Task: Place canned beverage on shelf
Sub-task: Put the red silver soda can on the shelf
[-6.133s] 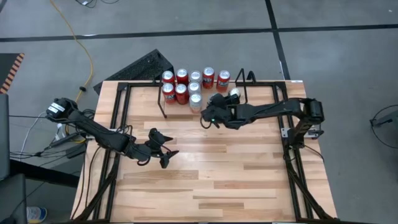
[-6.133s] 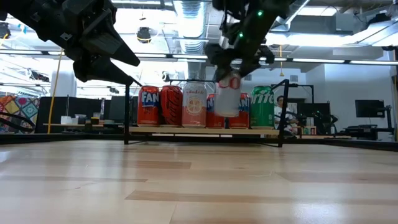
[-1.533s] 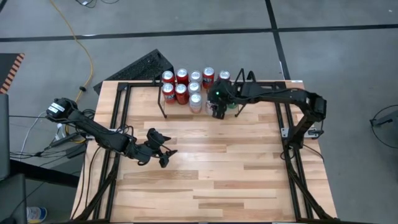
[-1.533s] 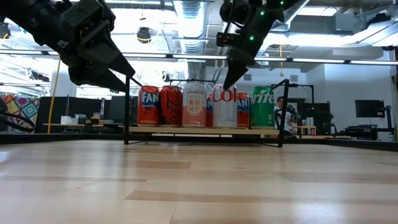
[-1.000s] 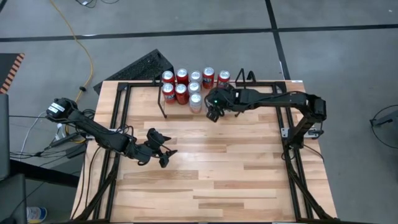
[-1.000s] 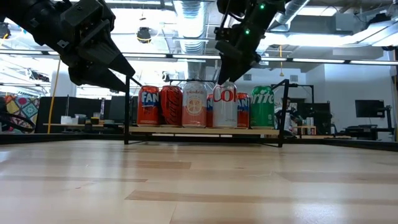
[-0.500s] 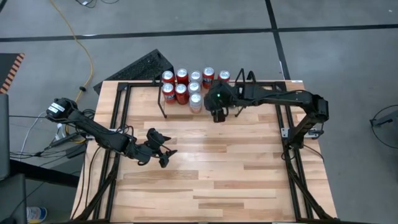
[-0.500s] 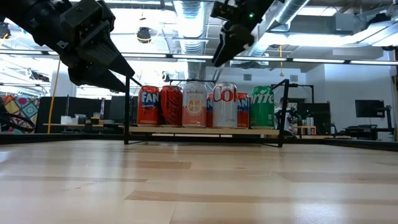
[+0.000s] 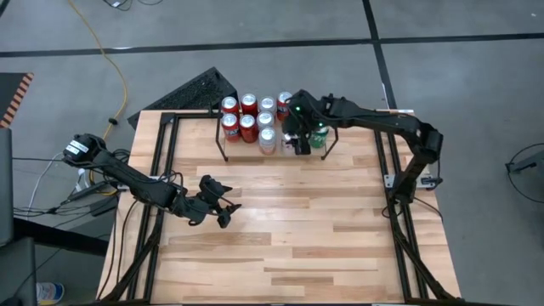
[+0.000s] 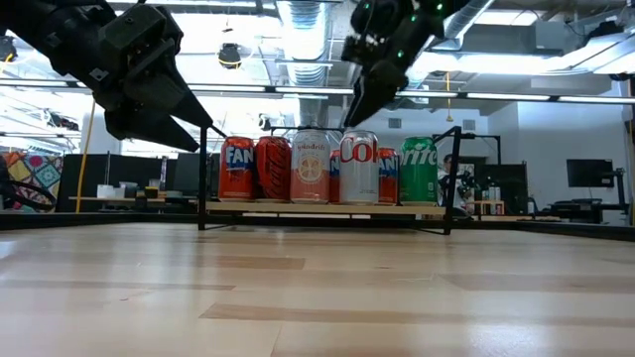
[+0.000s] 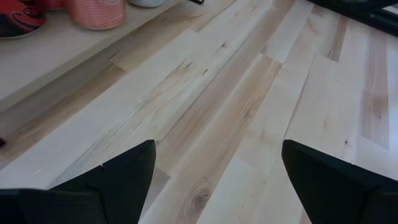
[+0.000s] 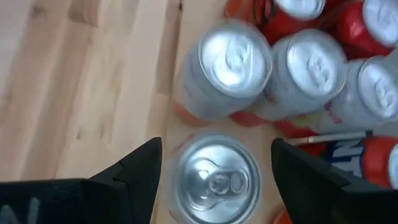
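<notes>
The shelf (image 10: 327, 209), pale wooden board with upright black end loops, sits at the table's (image 9: 297, 229) twelve o'clock edge, packed with smooth cylindrical cans. The silver canned beverage (image 10: 359, 169) stands there upright; only the right wrist view shows its pull-tab top between spread fingers. The right gripper (image 9: 293, 127) hovers above it, released. The left gripper (image 9: 223, 204), jaws apart and empty, waits over pale planks.

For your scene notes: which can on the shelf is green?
The Sprite can, standing at the row's end by the shelf's upright loop; the other cans are red, orange, pink or silver.
</notes>
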Tool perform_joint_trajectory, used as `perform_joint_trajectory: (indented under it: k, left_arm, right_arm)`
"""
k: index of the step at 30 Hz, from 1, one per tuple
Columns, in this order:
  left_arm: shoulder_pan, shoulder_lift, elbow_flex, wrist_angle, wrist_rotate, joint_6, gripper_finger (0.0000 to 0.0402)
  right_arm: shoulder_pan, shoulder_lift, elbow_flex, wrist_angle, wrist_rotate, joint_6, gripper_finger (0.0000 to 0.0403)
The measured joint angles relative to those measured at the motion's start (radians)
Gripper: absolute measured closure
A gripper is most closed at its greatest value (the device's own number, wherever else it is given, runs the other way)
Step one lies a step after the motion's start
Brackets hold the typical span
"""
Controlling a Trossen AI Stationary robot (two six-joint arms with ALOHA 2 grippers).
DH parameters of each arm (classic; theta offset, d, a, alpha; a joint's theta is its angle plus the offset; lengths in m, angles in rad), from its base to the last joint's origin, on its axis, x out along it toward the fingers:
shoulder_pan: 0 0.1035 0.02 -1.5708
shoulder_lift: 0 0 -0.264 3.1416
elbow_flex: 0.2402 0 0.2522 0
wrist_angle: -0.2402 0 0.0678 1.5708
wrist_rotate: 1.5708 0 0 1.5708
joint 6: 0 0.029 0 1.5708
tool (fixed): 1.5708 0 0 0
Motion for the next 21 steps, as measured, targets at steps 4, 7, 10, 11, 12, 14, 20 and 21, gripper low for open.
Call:
perform_joint_trajectory:
  k: [4, 7, 10, 11, 12, 14, 20, 21]
  left_arm:
    - [0.0, 0.0, 0.0, 0.001, 0.0, 0.0, 0.0068]
    - [0.0, 0.0, 0.0, 0.0, 0.0, 0.0, 0.0068]
    - [0.0, 0.0, 0.0, -0.004, 0.0, 0.0, 0.0068]
    - [0.0, 0.0, 0.0, -0.004, 0.0, 0.0, 0.0068]
    - [0.0, 0.0, 0.0, -0.004, 0.0, 0.0, 0.0068]
    - [0.0, 0.0, 0.0, -0.005, 0.0, 0.0, 0.0068]
    - [0.0, 0.0, 0.0, -0.005, 0.0, 0.0, 0.0068]
    - [0.0, 0.0, 0.0, -0.005, 0.0, 0.0, 0.0068]
  right_arm:
    - [-0.009, 0.039, 0.0, -0.006, 0.001, -0.028, 0.0117]
    - [-0.016, 0.06, 0.001, -0.004, 0.009, -0.036, 0.0117]
    - [-0.019, 0.062, 0.002, -0.011, 0.021, -0.028, 0.0117]
    - [-0.019, 0.063, 0.002, -0.012, 0.027, -0.023, 0.0117]
    - [-0.018, 0.063, 0.002, -0.013, 0.03, -0.018, 0.0117]
    - [-0.009, 0.063, 0.002, -0.015, 0.033, 0.005, 0.0117]
    - [0.022, 0.064, 0.002, -0.018, 0.152, 0.142, 0.0117]
    - [0.03, 0.064, 0.002, -0.016, 0.178, 0.166, 0.0117]
